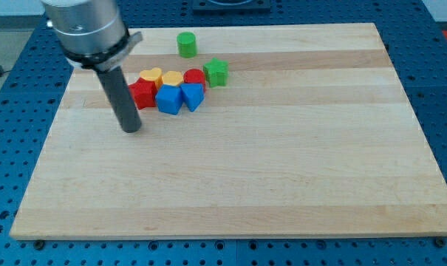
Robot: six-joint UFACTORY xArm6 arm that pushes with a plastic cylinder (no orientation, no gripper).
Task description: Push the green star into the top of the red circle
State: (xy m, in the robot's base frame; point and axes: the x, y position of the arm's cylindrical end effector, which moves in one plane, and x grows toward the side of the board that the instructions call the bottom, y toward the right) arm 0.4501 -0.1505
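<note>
Wooden desk [282,185], light maple, sitting on a blue perforated base [441,111]. My tip [131,128] is down on the desk at about 8 o'clock from the block cluster, just beside the red block [142,94] at the cluster's 9 o'clock end; can't tell if it's touching. No end effector on this rig, only the dark rod, so nothing opens, closes or holds anything.

Green star [216,72] sits at the cluster's 2 o'clock corner, touching or nearly touching the red circle [195,77] from its 3 o'clock side.

Cluster layout: two yellow blocks [151,75] [171,78] run along the 12 o'clock row with the red circle after them. Below them, blue cube [168,99] and a second blue block [193,96], shape unclear, packed tight together.

Green cylinder [186,44] stands alone at 12 o'clock from the cluster, near the desk's far edge, apart from everything else.
</note>
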